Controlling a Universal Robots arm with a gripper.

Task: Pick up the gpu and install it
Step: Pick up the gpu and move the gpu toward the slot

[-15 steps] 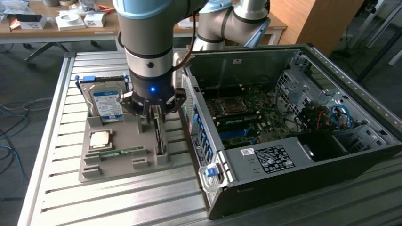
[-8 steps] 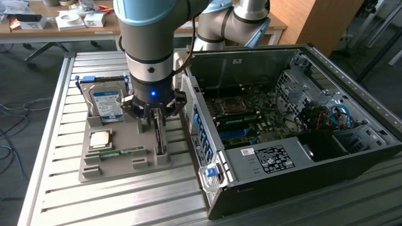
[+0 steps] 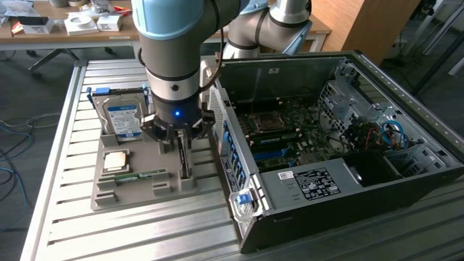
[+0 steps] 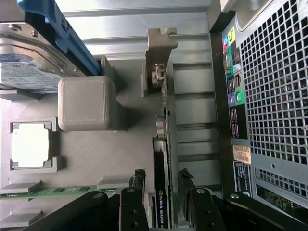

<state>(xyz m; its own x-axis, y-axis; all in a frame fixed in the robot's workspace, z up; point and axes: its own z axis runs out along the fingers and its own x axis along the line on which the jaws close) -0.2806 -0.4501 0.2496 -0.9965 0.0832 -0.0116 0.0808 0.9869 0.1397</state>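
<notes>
The gpu (image 3: 186,159) is a thin dark card standing on its edge in a slot of the grey holder tray (image 3: 149,187), with its silver bracket end toward the hard drive side. My gripper (image 3: 181,142) hangs straight down over it. In the wrist view the gpu (image 4: 162,139) runs between the two black fingers (image 4: 138,182), which straddle it with a small gap on each side. My gripper (image 4: 162,174) is open and is not clamped on the card.
On the same tray sit a blue-labelled hard drive (image 3: 121,117), a processor chip (image 3: 116,160) and a green memory stick (image 3: 134,176). The open computer case (image 3: 377,179) stands close on the exterior view's right, motherboard (image 3: 279,136) exposed. Everything rests on a slatted metal table (image 3: 80,228).
</notes>
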